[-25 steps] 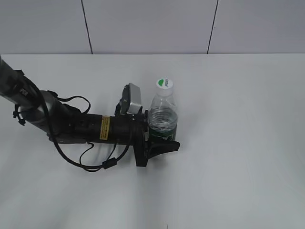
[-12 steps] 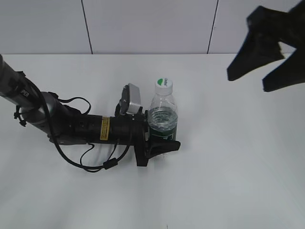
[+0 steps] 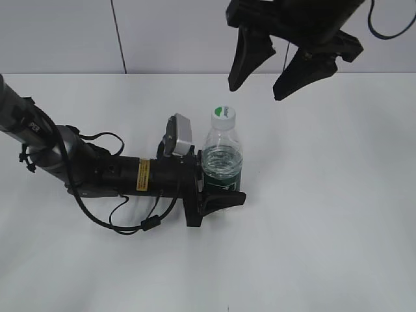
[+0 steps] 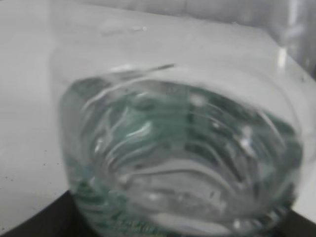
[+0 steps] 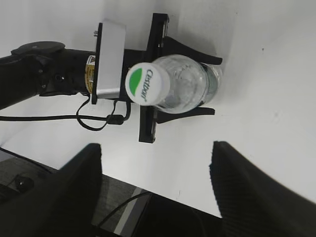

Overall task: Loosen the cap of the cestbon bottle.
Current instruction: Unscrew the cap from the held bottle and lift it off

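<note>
Two grippers show. The left gripper [image 3: 218, 188] clamps the cestbon bottle [image 3: 222, 159] at its label band, upright near the middle of the white table [image 3: 338, 214]. The cap [image 3: 223, 115] sits on top, untouched. The right gripper [image 3: 282, 68] hangs above and right of it, fingers spread wide. Bare tabletop surrounds the bottle on the right and front.

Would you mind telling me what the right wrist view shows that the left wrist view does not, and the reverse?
Only the right wrist view shows the cap from above, its green patch and lettering, the left gripper clamped around the bottle, and the right gripper's open dark fingers at the lower edge. Only the left wrist view gives a blurred close-up through the bottle's clear wall to the green label. Both show the bottle and the white table.
</note>
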Robot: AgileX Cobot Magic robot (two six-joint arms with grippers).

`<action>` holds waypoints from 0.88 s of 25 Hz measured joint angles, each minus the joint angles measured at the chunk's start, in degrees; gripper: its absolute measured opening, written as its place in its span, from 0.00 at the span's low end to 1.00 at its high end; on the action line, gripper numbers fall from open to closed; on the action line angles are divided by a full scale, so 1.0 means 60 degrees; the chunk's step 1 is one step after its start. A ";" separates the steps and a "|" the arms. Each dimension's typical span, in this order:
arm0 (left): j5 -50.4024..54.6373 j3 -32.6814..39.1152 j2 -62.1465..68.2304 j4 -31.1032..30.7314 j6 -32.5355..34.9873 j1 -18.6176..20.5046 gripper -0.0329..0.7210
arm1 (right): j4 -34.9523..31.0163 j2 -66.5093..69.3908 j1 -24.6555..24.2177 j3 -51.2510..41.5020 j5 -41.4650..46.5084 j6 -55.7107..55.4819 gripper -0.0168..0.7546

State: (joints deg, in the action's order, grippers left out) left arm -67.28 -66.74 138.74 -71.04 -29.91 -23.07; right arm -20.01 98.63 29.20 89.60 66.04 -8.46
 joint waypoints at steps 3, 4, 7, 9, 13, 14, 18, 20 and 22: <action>0.0000 0.0000 0.0000 0.0000 0.0000 0.0000 0.61 | 0.0584 0.0684 0.0259 0.0885 0.0481 -0.0386 0.69; 0.0000 0.0000 0.0000 0.0000 0.0000 0.0000 0.61 | 0.0785 0.0895 0.0299 0.1172 0.0508 -0.0495 0.69; 0.0000 0.0000 0.0000 0.0000 0.0000 0.0000 0.61 | 0.1152 0.1324 0.0410 0.1811 0.0542 -0.0817 0.69; 0.0007 0.0000 0.0000 0.0000 0.0000 0.0000 0.61 | 0.1259 0.1544 0.0503 0.2136 0.0546 -0.1008 0.69; 0.0077 -0.0008 0.0000 0.0000 0.0000 0.0000 0.61 | 0.1254 0.2004 0.0695 0.2351 0.0554 -0.1554 0.69; 0.0077 -0.0008 0.0000 0.0000 0.0000 0.0000 0.61 | 0.1223 0.2117 0.0732 0.2351 0.0565 -0.1681 0.69; 0.0086 -0.0008 0.0000 0.0003 0.0000 0.0000 0.61 | 0.1179 0.2324 0.0840 0.2351 0.0584 -0.2111 0.69; 0.0095 -0.0008 0.0000 0.0016 0.0000 0.0000 0.61 | 0.1187 0.2324 0.0862 0.2351 0.0584 -0.2253 0.69; 0.0103 -0.0008 0.0000 0.0016 0.0000 0.0000 0.61 | 0.1209 0.2324 0.0870 0.2351 0.0593 -0.2291 0.69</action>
State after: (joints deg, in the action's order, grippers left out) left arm -66.67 -66.79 138.74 -70.95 -29.91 -23.07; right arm -12.76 112.57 34.42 103.70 69.60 -22.20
